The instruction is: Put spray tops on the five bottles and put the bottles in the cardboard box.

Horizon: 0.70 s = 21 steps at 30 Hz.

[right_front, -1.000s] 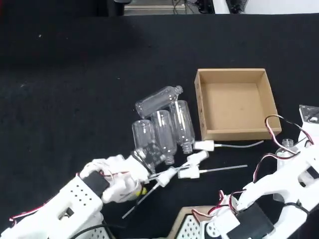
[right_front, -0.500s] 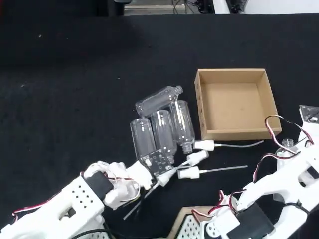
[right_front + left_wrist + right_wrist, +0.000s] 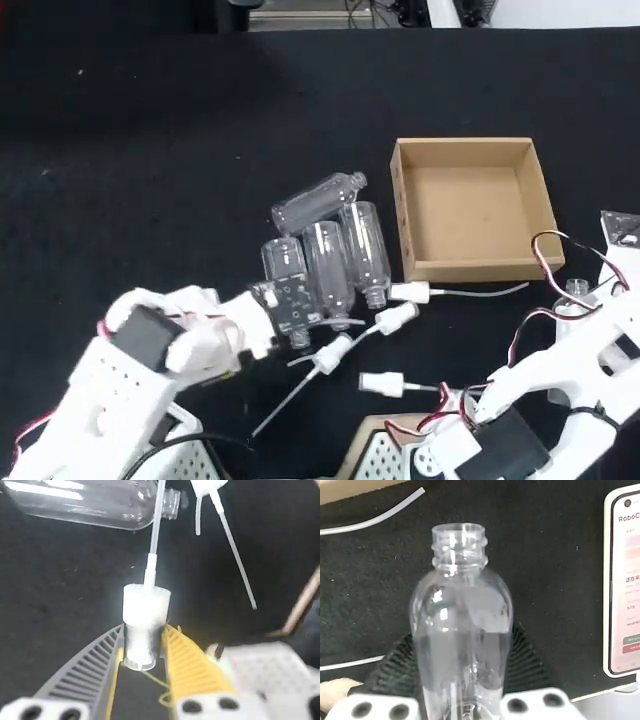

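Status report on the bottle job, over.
Left gripper shut on spray top. Right gripper shut on uncapped bottle. Four bottles lie beside cardboard box, loose tops nearby.

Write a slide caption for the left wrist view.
Left gripper clamps a spray top, its tube pointing toward a clear bottle lying on its side.

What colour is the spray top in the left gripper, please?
White spray top, best in left wrist view.

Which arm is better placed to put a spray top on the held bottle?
Left. The left gripper is shut on a spray top, tube pointing outward; the right gripper holds the open bottle.
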Motion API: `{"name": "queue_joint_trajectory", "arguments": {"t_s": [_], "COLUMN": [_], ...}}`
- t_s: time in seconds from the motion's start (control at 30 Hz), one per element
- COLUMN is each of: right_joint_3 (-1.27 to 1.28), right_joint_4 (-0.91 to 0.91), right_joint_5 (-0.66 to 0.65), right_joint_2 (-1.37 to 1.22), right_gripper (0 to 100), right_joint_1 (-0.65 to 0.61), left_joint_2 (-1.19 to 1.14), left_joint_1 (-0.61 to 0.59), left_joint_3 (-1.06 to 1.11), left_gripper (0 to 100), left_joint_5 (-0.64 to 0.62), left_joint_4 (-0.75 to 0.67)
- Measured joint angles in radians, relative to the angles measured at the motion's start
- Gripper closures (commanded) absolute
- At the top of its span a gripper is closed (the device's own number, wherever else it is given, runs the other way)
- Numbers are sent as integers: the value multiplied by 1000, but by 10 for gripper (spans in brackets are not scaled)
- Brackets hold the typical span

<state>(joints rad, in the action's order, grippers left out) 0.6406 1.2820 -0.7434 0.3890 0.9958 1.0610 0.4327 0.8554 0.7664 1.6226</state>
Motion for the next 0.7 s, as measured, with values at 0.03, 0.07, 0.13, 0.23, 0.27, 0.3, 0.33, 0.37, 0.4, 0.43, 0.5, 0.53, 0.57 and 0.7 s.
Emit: {"name": "queue_joint_trajectory", "arguments": {"t_s": [0.03,0.07,0.13,0.23,0.27,0.3,0.33,0.37,0.4,0.43,0.5,0.53,0.57,0.7], "right_joint_3": [0,0,0,-21,-37,-54,-72,-87,-103,-115,-137,-143,-150,-190], "right_joint_4": [0,3,38,112,143,172,201,226,249,269,299,313,324,336], "right_joint_5": [0,0,0,0,0,0,9,23,43,63,103,127,158,325], "right_joint_2": [0,0,0,0,8,23,43,68,98,133,213,256,305,453], "right_gripper": [984,984,986,987,987,987,987,987,987,987,987,987,987,987], "right_joint_1": [-2,-9,-29,-86,-107,-126,-147,-170,-195,-219,-281,-324,-374,-647], "left_joint_2": [-2,-5,-6,-6,-6,-6,-6,-6,-6,-6,-6,-6,-6,-8], "left_joint_1": [-11,-29,-72,-180,-224,-272,-322,-381,-443,-506,-635,-697,-755,-945], "left_joint_3": [-49,-92,-160,-212,-216,-216,-216,-209,-193,-169,-94,-49,-3,141], "left_gripper": [971,971,971,971,971,971,971,971,971,971,971,971,971,971], "left_joint_5": [23,46,81,121,135,144,152,155,157,157,157,157,157,115], "left_joint_4": [40,71,106,118,118,114,91,61,23,-26,-127,-180,-226,-373]}}
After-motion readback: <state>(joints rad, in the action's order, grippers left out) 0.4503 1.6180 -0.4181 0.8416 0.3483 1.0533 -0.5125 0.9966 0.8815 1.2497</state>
